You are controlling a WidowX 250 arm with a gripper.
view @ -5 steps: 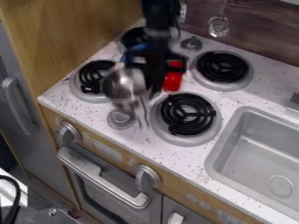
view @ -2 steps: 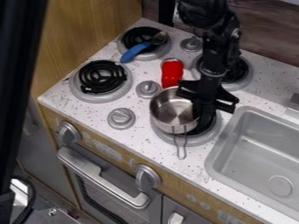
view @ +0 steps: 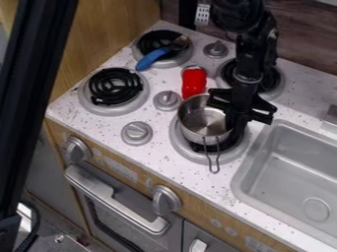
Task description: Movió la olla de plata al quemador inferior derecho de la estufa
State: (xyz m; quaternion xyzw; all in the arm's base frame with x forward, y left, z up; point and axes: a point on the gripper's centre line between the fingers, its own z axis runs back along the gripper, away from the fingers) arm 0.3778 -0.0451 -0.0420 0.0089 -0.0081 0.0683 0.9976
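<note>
In the camera view, right of the centre, I hold the small shiny silver metal pot (view: 203,118) by its right rim, my black two-finger gripper (view: 233,119) closed on it. The pot is above the lower-right black coil burner (view: 228,144), off-centre toward the upper left. If I let go here, that uneven support could tip it. Swinging it toward the top of the frame could knock the red container (view: 193,81) just beside it.
</note>
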